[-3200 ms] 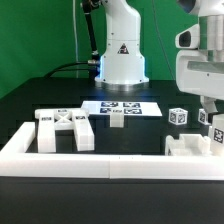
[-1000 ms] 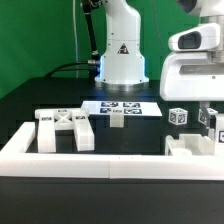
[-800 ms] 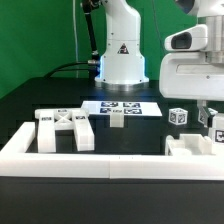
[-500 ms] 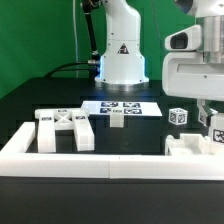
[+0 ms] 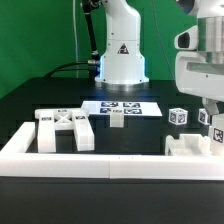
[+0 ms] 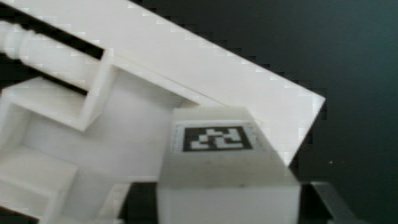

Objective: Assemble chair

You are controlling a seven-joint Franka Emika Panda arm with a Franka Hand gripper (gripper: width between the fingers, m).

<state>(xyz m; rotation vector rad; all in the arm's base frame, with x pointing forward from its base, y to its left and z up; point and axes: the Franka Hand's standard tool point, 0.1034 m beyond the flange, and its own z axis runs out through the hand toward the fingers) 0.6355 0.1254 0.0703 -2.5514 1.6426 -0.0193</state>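
Other arm's base (image 5: 112, 62): white, rounded
Sticker (image 5: 121, 48): black triangle on base
Cable (image 5: 72, 70): black, beside base
Wrist housing (image 5: 200, 68): grey-white, boxy

This is looking like a robotics lab: a white robot arm base (image 5: 122, 55) is standing on a black desk (image 5: 35, 98), a green curtain (image 5: 35, 30) is hanging behind, and square tags are showing on the marker board (image 5: 140, 106) and chair parts (image 5: 65, 128).
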